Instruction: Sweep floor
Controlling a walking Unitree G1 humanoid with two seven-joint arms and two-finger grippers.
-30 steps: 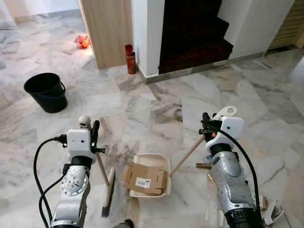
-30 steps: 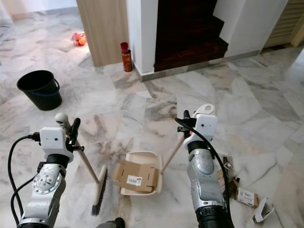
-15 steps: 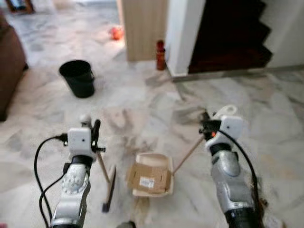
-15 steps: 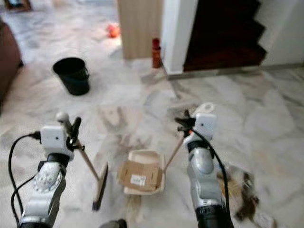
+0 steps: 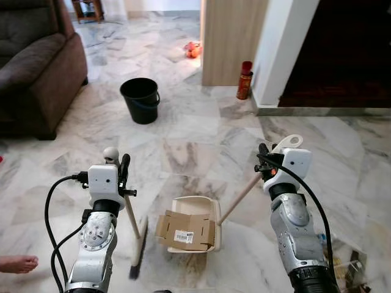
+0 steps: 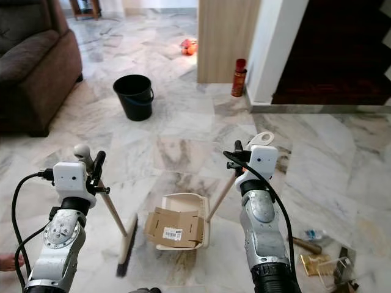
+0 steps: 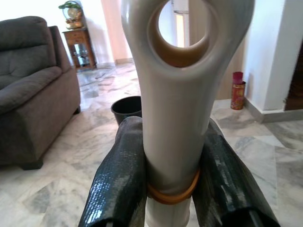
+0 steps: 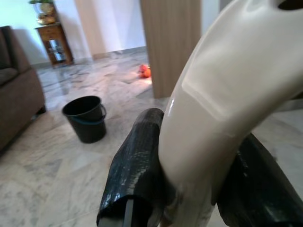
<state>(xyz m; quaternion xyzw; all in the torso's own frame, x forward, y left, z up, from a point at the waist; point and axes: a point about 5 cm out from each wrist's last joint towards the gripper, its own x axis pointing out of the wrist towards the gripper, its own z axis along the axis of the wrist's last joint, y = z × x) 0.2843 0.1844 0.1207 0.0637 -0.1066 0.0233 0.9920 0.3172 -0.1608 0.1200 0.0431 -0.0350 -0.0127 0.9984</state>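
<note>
Left gripper (image 7: 173,189) fingers clamp the broom (image 5: 135,235); right gripper (image 8: 189,189) fingers clamp the dustpan (image 5: 198,207), holding barcode-labelled cardboard (image 5: 185,230), text unreadable. Bucket (image 5: 140,100) at eleven o'clock.

camera swung left — sofa (image 5: 36,67) now in view | bucket (image 5: 140,99) sits nearer centre

Sofa (image 5: 36,67) cut off; litter (image 6: 317,259) indistinct
</note>
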